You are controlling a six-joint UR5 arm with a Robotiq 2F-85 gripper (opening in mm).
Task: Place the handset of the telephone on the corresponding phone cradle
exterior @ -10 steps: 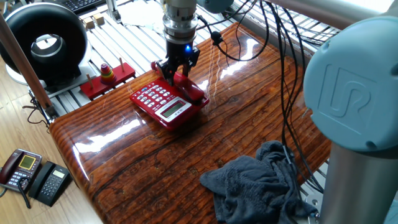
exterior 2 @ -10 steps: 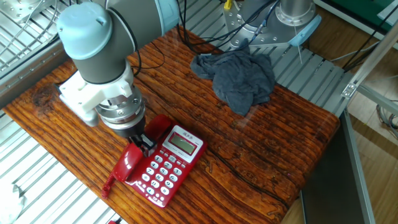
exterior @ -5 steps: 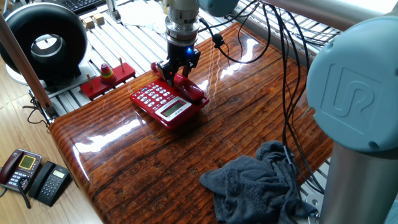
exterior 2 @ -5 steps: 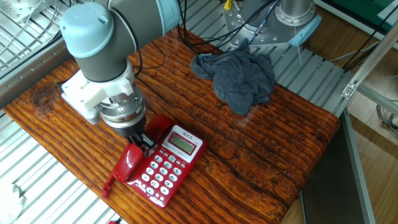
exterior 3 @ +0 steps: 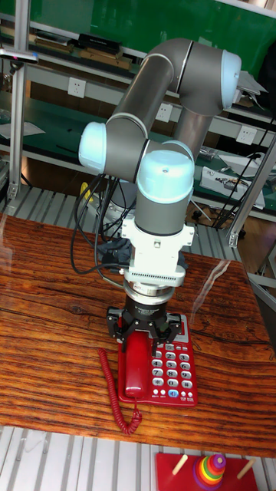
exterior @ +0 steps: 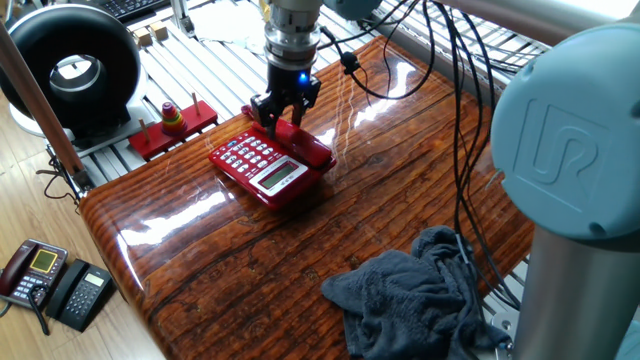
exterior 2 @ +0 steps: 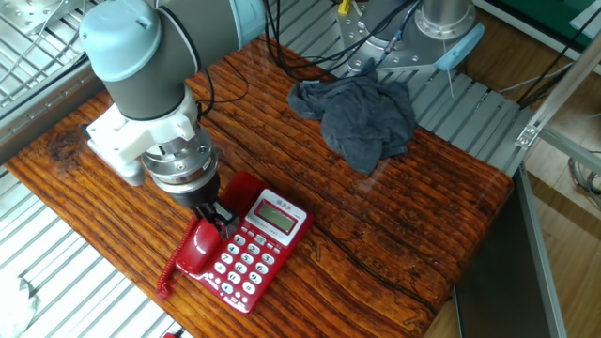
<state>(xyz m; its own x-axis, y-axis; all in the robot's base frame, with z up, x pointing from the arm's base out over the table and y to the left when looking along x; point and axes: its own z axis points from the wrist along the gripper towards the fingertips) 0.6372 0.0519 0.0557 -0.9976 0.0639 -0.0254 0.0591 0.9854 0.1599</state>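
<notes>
Handset directly under the gripper, long axis along the cradle

Table (exterior 2: 441, 225) of glossy striped wood carried the red telephone (exterior 2: 254, 246) near one edge, with a crumpled grey cloth (exterior 2: 362, 117) lying well apart toward the far side. The UR5 arm (exterior 3: 157, 192) stood straight over the phone, wrist pointing down. The telephone's keypad and small display faced up, and the phone cradle (exterior 3: 135, 387) ran as a strip along the base's side beside the keys. The handset (exterior 3: 136, 368) lay lengthwise on that side, its long axis parallel to the keypad edge, its coiled cord (exterior 3: 115, 391) trailing off onto the wood beside the base. The gripper (exterior 3: 142, 328) sat right above the handset's middle, fingers straddling it across its width. Whether the fingers pressed the plastic or stood just clear of it could not be told from any view.

Judged from the lie of things, the handset appeared seated in or very close to its cradle. The coming move turned on the vertical line: the handset lay straight below the gripper, so a clean release or lift would run along that axis, without sideways drag.
</notes>
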